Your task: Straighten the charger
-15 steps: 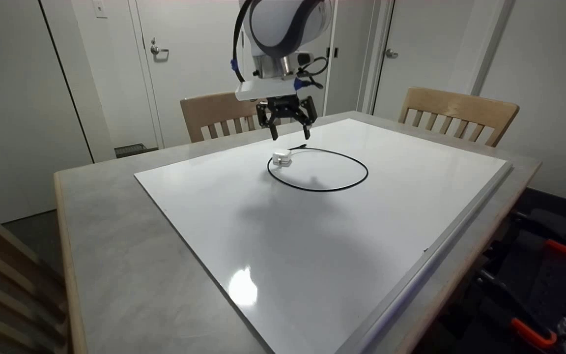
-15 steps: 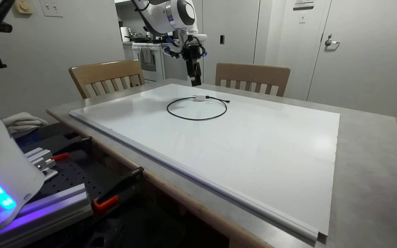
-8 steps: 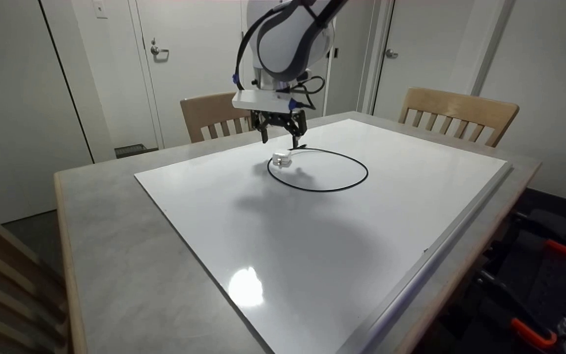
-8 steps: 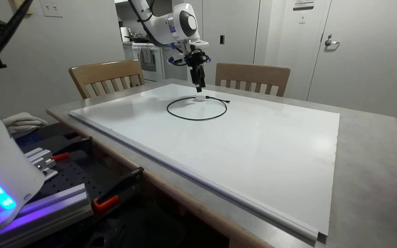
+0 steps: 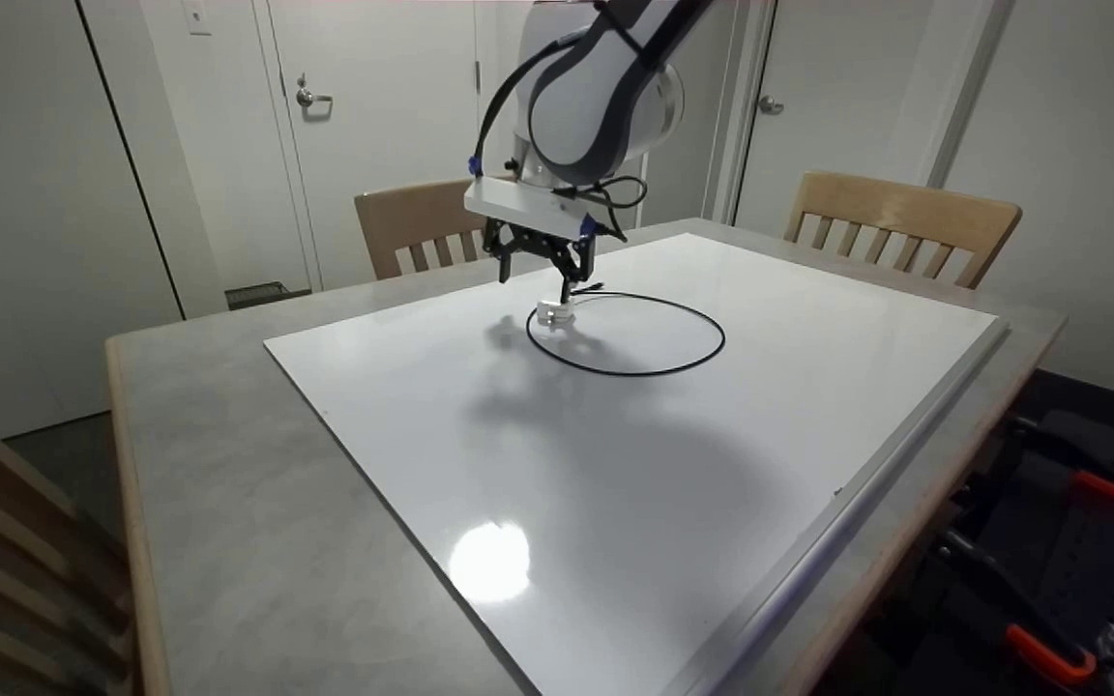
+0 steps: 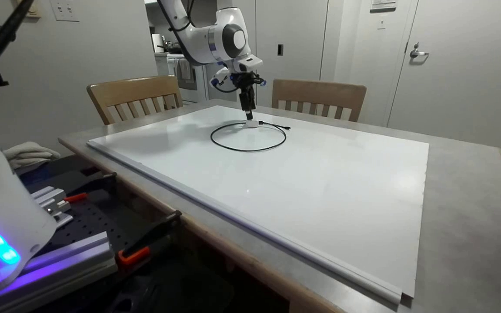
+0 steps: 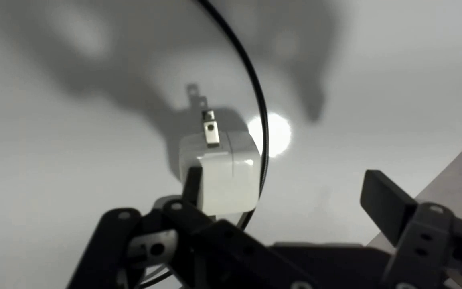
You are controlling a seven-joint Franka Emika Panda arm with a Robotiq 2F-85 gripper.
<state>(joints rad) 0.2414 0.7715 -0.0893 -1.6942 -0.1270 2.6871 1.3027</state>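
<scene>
The charger's black cable (image 5: 634, 374) lies in a wide loop on the white board, seen in both exterior views (image 6: 250, 151). A white adapter block (image 7: 229, 184) with metal prongs stands at the loop's edge, and the cable (image 7: 265, 136) runs along its side. The block also shows in both exterior views (image 5: 553, 312) (image 6: 252, 124). My gripper (image 5: 535, 286) is open above the far part of the loop. In the wrist view my gripper (image 7: 285, 176) has one finger overlapping the block's left side; touch cannot be told. The other finger is well off to the right. The cable's dark end connector can be made out in the second exterior view, to the right of the block.
The white board (image 5: 402, 387) lies on a grey table (image 5: 219, 483), with a raised rail (image 6: 250, 226) along one edge. Wooden chairs (image 5: 905, 217) (image 6: 320, 93) stand at the table. Black and orange clamps (image 6: 150, 234) sit by the robot base.
My gripper has come down toward the white adapter block and tilted a little, one finger now lower at the block. It stays open. Cable and block have not visibly moved.
</scene>
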